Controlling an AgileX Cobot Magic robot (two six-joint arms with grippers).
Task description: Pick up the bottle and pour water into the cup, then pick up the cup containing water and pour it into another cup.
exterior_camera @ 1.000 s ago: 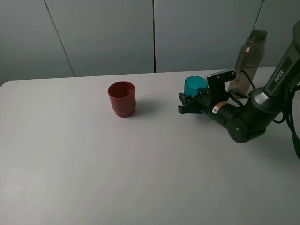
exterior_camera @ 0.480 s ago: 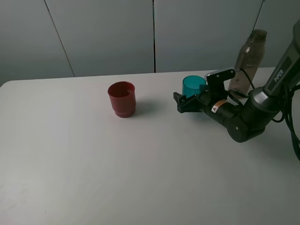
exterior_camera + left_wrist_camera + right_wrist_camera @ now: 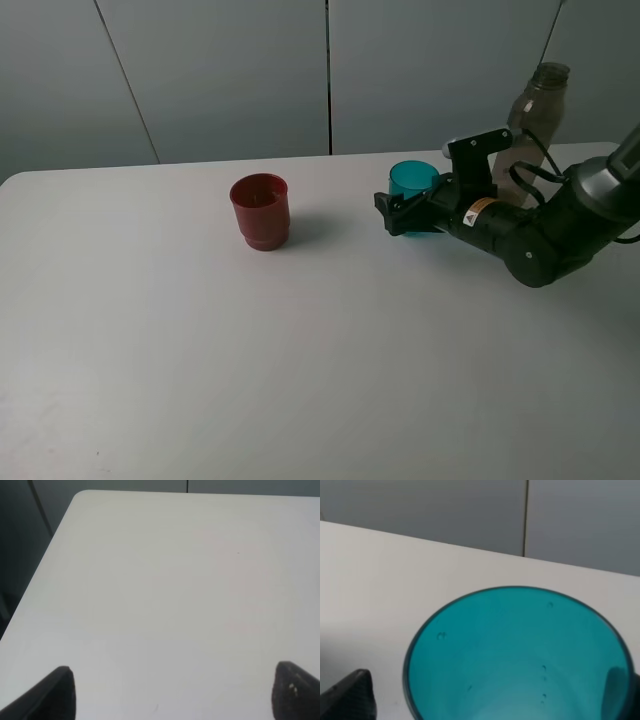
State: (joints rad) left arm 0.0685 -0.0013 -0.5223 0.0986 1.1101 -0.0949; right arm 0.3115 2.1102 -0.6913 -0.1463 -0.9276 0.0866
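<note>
The teal cup [image 3: 412, 180] stands upright on the white table [image 3: 300, 350], right of centre. My right gripper [image 3: 400, 212] is open, its fingers low on either side of the cup. The right wrist view looks down into the cup [image 3: 520, 650], with one dark fingertip [image 3: 347, 695] standing clear of its wall. The dark red cup [image 3: 261, 210] stands upright to the left, apart from both grippers. Behind the right arm, the tall smoky bottle [image 3: 535, 110] stands at the table's back edge. My left gripper [image 3: 172, 690] is open over bare table.
Grey wall panels [image 3: 330, 70] rise behind the table's back edge. The right arm's cables [image 3: 530, 175] hang close in front of the bottle. In the left wrist view, the table's rounded corner [image 3: 80, 497] and side edge are near.
The right gripper's jaws have opened around the teal cup, and its wrist has shifted slightly up and to the right. The cups and bottle stay where they were.
</note>
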